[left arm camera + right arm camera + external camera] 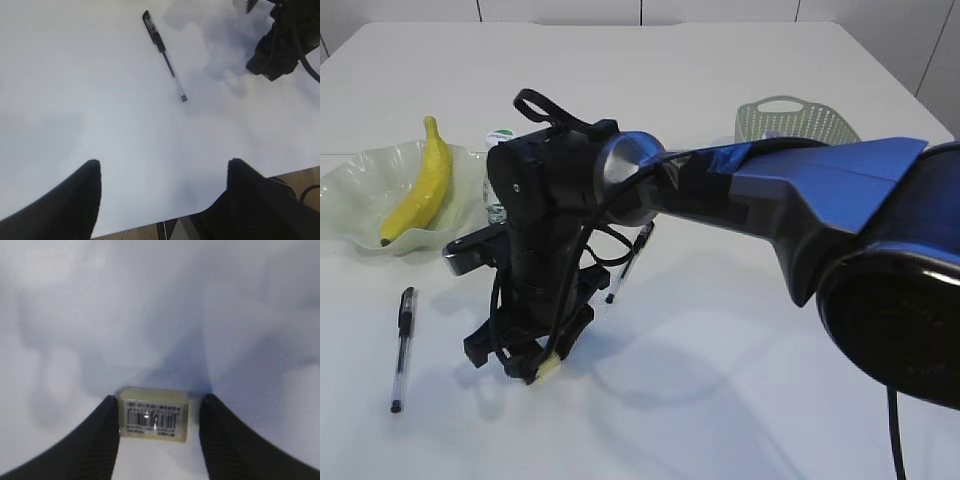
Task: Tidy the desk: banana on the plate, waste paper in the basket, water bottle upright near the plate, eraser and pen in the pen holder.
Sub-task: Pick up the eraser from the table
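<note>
- Right gripper (159, 432) down near the front edge of the white table (740, 330), left of centre, fingers (97, 440) on either side of the eraser (154, 414); left finger touching its side, right finger just beside it with a thin gap, so not firmly clenched as far as visible.
- Eraser pale yellowish, barcode label facing the wrist camera; in the exterior view only a small yellow corner peeking out under the black gripper.
- Left gripper (162, 200) released, fingers spread wide, holding nothing, over the front-left edge of the worktop.
- Pen (402, 345) flat on the table toward the front-left corner, black cap pointing to the far edge; also visible from the left wrist.
- Second pen (632, 262) lying near the middle of the table, partly hidden behind the right arm's wrist.
- Banana (422, 185) resting in the pale green plate (350, 200) at the left edge.
- Water bottle (498, 170) just beside the plate, mostly hidden by the arm; green-and-white cap showing, upright or not impossible to tell.
- Pale green basket (795, 120) toward the far right part of the table.
</note>
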`<state>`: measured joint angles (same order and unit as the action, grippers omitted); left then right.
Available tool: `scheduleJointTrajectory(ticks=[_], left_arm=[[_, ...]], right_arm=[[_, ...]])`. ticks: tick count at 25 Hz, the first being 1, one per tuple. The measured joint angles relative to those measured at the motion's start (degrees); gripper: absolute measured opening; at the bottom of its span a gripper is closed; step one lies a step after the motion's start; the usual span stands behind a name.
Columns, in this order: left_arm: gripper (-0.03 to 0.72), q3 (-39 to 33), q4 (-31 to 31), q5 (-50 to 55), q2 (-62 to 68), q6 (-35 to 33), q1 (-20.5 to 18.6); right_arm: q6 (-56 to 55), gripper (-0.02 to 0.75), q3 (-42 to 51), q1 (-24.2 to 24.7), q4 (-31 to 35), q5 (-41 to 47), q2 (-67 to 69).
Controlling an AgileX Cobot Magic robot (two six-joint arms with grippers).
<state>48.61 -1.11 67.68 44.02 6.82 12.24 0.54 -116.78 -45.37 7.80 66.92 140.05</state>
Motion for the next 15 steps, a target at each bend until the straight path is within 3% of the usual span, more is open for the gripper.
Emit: scheduleJointTrajectory(ticks=[4,15], left_arm=[[0.559,0.0,0.1,0.0,0.0,0.0,0.0],[0.559,0.0,0.1,-0.1,0.0,0.0,0.0]], right_arm=[[0.0,0.278,0.0,0.0,0.0,0.3,0.0],[0.0,0.261,-1.2,0.0,0.0,1.5,0.2]])
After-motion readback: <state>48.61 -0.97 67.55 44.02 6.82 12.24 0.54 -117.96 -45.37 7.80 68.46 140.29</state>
